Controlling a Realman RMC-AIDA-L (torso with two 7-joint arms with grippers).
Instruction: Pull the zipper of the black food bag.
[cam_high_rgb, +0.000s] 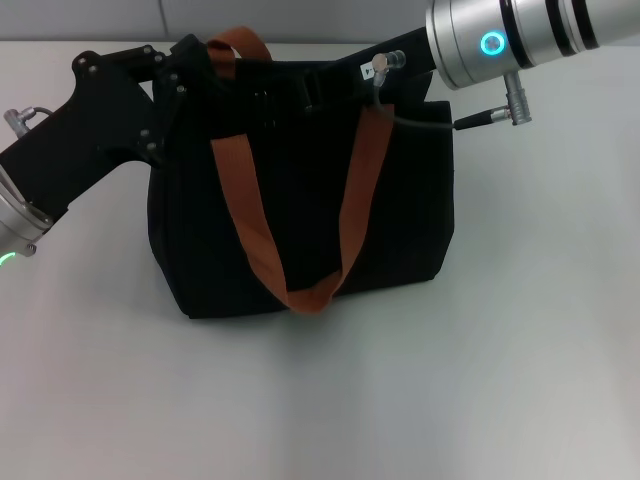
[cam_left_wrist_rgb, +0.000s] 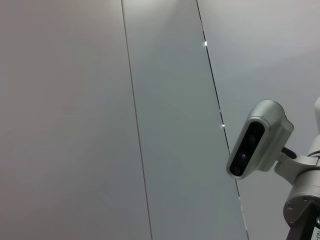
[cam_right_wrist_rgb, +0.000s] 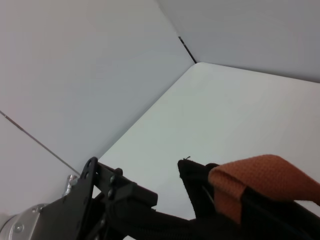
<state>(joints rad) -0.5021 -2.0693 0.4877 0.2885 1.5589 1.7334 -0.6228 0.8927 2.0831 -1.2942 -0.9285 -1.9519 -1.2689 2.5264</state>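
Observation:
The black food bag (cam_high_rgb: 300, 220) stands upright in the middle of the white table, and one rust-orange strap (cam_high_rgb: 245, 210) hangs down its front. My left gripper (cam_high_rgb: 192, 58) comes in from the left and is shut on the bag's top left corner. It also shows in the right wrist view (cam_right_wrist_rgb: 107, 200), against the bag's top edge (cam_right_wrist_rgb: 200, 190) beside the orange strap (cam_right_wrist_rgb: 260, 180). My right gripper (cam_high_rgb: 335, 85) reaches in from the upper right and lies over the bag's top edge, black against black. The zipper pull is hidden.
White table (cam_high_rgb: 480, 400) spreads in front of the bag and on both sides. A grey panelled wall stands behind. The left wrist view shows only the wall and the robot's right wrist camera (cam_left_wrist_rgb: 257, 140).

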